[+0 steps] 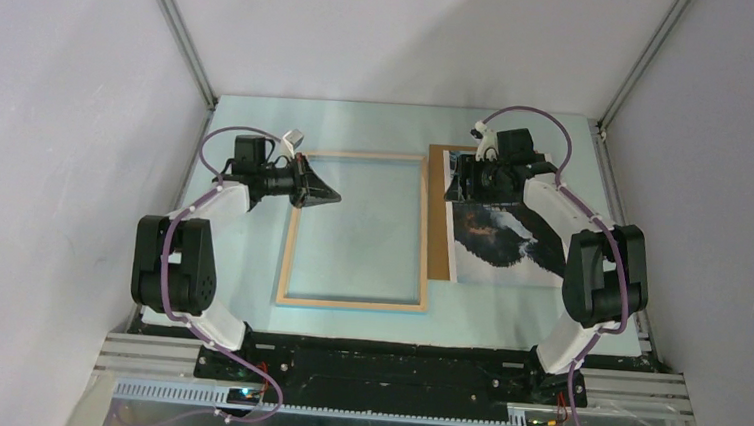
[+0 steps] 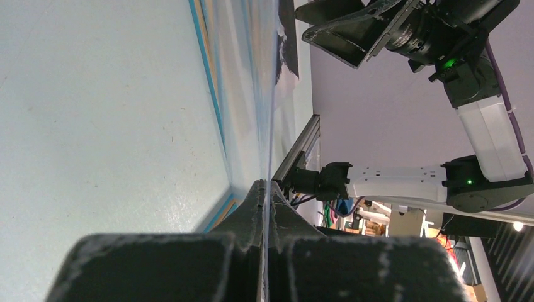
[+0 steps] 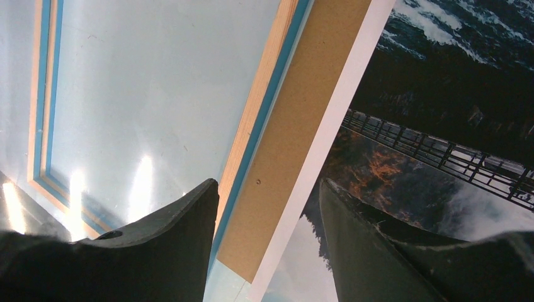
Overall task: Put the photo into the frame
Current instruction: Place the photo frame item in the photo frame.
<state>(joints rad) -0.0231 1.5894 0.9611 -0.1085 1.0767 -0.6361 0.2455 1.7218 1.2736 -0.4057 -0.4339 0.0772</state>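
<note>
Left arm (image 1: pixel 174 269), right arm (image 1: pixel 604 274): black rounded joint housings, white link shells, purple cables (image 1: pixel 527 109) looped along each, black base plate (image 1: pixel 392 374) at lower centre; matte black wedge fingers (image 3: pixel 157 245); green indicator lights (image 2: pixel 448 63) on right arm, upper right of left wrist view

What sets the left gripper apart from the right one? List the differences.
The left gripper is shut on a thin clear sheet; the right gripper is open and holds nothing. The left gripper sits over the far left part of the frame; the right gripper hovers over the photo and the brown backing board. Both are black, with two fingers.
</note>
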